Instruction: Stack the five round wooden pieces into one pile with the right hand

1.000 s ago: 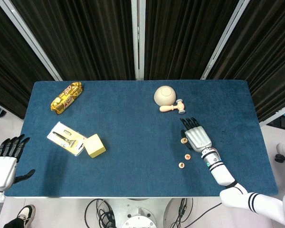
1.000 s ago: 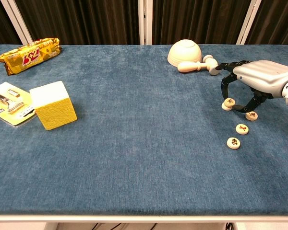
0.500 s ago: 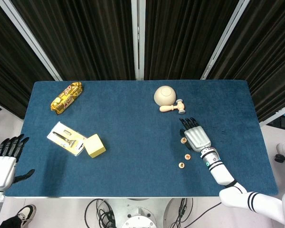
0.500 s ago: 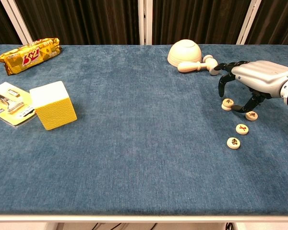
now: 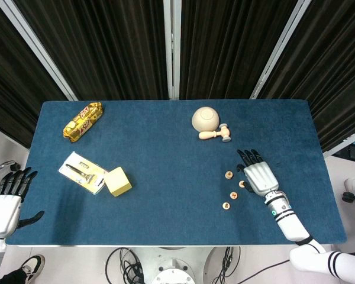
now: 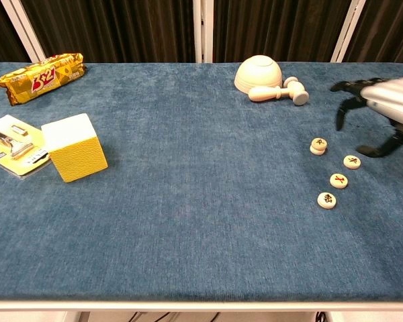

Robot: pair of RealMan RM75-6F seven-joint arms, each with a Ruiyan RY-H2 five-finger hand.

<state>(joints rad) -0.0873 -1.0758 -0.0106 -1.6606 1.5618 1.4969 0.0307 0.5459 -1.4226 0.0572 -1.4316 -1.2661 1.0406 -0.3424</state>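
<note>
- The right hand point(image 5: 261, 177) hovers over the desk point(image 5: 165, 195) with its dark fingers point(image 6: 346, 107) spread and curved down, holding nothing; the thumb reaches toward the nearest piece but stands apart from it
- In the chest view only the front of that hand shows at the right edge, above the cloth
- Just left of the fingers lie the wooden pieces: a pile of two point(image 6: 318, 145) at the far left of the group, then three single discs running toward the desk's near edge, the first point(image 6: 352, 162), the second point(image 6: 340, 180) and the third point(image 6: 327, 200), each flat on the blue cloth and apart from its neighbours
- From above the same group shows as four spots, the pile point(image 5: 229, 174) nearest the curtains
- Behind the pieces, toward the curtains, an upturned wooden bowl point(image 5: 205, 118) sits with a small wooden mallet point(image 5: 215, 134) just beside it
- Well apart on the other side of the desk lie a yellow block point(image 5: 118, 181), touching a flat white pack point(image 5: 82, 171), and further back a gold snack bag point(image 5: 83, 120)
- The left hand point(image 5: 6, 198) hangs off the desk's near left corner, fingers apart, nothing in it
</note>
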